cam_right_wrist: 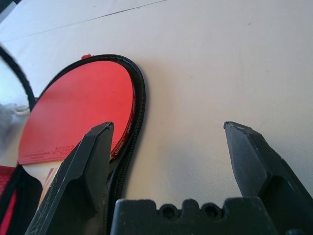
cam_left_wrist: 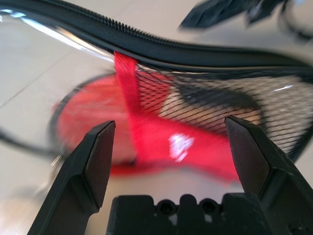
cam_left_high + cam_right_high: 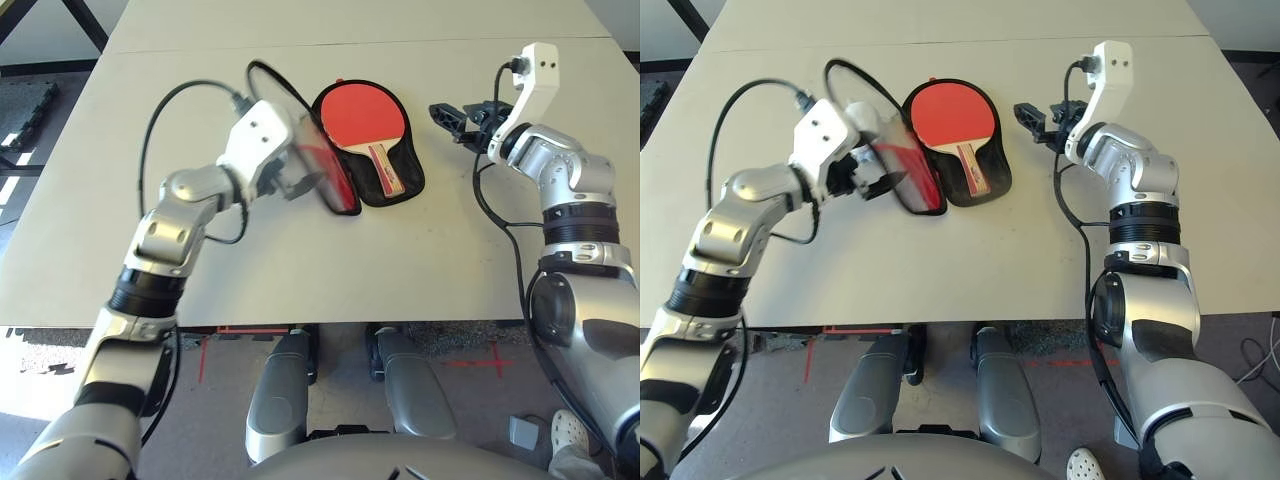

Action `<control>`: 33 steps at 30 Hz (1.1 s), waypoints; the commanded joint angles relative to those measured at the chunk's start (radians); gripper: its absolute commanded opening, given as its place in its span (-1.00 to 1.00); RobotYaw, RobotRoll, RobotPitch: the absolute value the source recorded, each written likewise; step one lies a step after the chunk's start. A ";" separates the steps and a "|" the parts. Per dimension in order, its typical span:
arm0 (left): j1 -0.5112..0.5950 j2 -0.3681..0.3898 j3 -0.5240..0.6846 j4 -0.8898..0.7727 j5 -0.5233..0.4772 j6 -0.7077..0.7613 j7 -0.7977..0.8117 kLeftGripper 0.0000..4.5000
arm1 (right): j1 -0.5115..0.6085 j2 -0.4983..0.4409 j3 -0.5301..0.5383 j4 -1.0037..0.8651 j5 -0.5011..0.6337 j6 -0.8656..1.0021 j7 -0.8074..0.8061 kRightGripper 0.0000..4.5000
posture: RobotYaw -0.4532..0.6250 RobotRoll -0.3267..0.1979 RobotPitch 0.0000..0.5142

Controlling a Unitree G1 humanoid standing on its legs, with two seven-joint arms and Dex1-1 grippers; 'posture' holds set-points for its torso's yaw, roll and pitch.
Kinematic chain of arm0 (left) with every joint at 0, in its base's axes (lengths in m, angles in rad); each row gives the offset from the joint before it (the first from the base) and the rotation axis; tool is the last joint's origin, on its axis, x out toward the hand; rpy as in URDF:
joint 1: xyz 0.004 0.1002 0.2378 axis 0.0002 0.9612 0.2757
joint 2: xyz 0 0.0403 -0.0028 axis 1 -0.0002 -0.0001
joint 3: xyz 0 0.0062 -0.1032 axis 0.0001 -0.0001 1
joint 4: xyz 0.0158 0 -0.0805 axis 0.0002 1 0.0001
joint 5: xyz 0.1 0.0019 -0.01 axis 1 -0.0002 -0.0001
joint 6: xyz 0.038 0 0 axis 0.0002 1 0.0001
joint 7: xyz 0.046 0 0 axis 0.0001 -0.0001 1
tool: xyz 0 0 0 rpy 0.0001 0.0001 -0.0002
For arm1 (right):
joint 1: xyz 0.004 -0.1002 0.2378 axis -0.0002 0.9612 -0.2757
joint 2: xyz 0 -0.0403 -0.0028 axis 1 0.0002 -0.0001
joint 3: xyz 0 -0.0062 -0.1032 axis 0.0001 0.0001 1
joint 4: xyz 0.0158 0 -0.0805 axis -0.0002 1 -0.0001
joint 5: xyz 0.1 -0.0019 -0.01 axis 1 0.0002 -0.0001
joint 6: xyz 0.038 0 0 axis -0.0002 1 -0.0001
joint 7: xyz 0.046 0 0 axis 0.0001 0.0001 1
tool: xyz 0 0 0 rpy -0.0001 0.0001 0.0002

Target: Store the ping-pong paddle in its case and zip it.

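Observation:
The ping-pong paddle [image 3: 362, 115] lies red face up in the open case [image 3: 402, 186], its wood handle [image 3: 385, 168] towards me. The case's lid [image 3: 335, 180] stands tilted up on the paddle's left. My left gripper [image 3: 300, 165] is open right at that lid. In the left wrist view the lid's black mesh pocket [image 2: 220, 105], red strap [image 2: 128, 93] and zip edge [image 2: 146, 41] lie just beyond the wide-apart fingers [image 2: 95, 161]. My right gripper [image 3: 450, 118] hovers open to the right of the case, apart from it, with the paddle [image 1: 80, 117] and case rim [image 1: 139, 98] ahead.
The pale table [image 3: 300, 270] has bare room in front of the case and to its right. A black cable [image 3: 160, 110] loops from my left wrist over the table's left part. A seam [image 3: 180, 52] crosses the far end.

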 commanded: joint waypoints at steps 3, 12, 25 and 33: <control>-0.020 -0.138 -0.084 0.121 0.078 -0.057 0.079 1.00 | -0.013 -0.051 0.013 -0.017 0.050 0.152 0.072 0.98 | 0.07 0.25 -0.02; 0.035 0.054 -0.032 0.007 0.064 -0.022 -0.025 1.00 | 0.034 -0.060 0.056 -0.118 0.100 0.335 0.155 0.98 | 0.08 0.25 -0.02; 0.096 0.148 0.011 -0.148 0.028 0.097 -0.067 1.00 | 0.044 0.044 0.118 -0.115 0.101 0.415 0.137 0.98 | 0.12 0.25 0.04; 0.099 0.145 0.015 -0.148 0.028 0.108 -0.064 1.00 | 0.044 0.109 0.142 -0.093 0.102 0.443 0.110 0.98 | 0.13 0.25 0.06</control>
